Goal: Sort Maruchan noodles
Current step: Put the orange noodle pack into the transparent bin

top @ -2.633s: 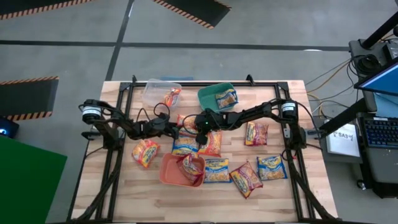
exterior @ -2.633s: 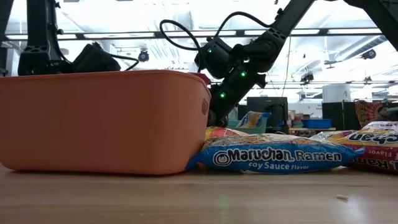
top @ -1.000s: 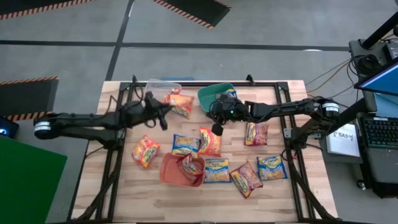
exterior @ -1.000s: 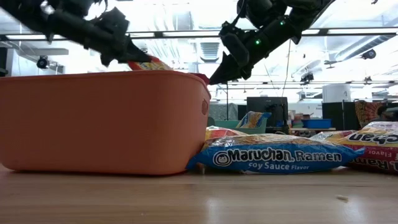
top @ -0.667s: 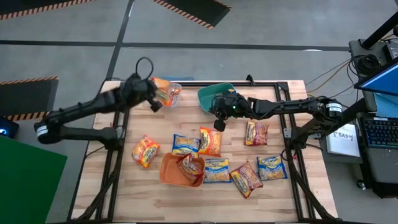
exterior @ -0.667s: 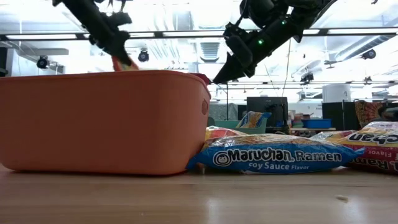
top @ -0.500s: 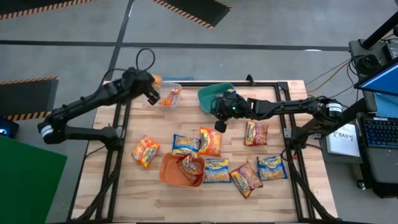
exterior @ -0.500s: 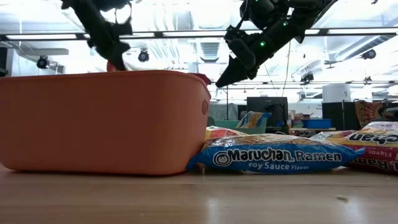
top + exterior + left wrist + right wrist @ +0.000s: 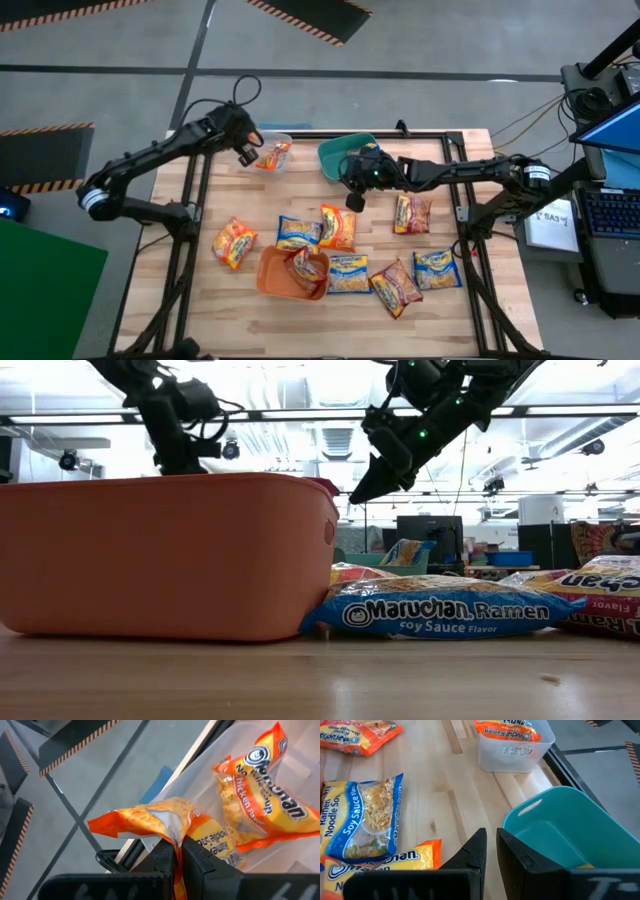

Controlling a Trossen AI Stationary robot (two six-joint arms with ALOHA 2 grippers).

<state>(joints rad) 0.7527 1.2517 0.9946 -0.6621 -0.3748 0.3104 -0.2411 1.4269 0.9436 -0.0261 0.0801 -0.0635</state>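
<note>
Wooden planks form the table (image 9: 190,310), which stands on a grey floor with striped hazard markings.

From above, the left tool (image 9: 246,150) hangs over the clear tub (image 9: 275,146) at the table's far left corner, where an orange packet (image 9: 272,155) already lies. The right tool (image 9: 349,198) sits just beside the teal tub (image 9: 338,155), which holds a blue-edged packet (image 9: 368,155). Loose Maruchan noodles (image 9: 338,228) are scattered across the middle and right of the table, and one packet rests in the orange tub (image 9: 272,280) near the front edge.

At table height, the orange tub fills the left side, with a blue soy sauce packet (image 9: 440,612) touching its wall and a dark red packet (image 9: 605,600) at the right. Both arms reach in from above, against a background of ceiling lights and office equipment.

The left wrist camera shows the left tool's fingers (image 9: 162,857) pressed together, pinching the crimped edge of an orange chicken packet (image 9: 150,820) above the clear tub's rim, with the tub's own packet just beyond.

The right wrist camera shows the right tool (image 9: 490,845) with fingers nearly together and nothing between them, poised over bare wood between the teal tub and a soy sauce packet (image 9: 362,817); the clear tub stands farther off.
</note>
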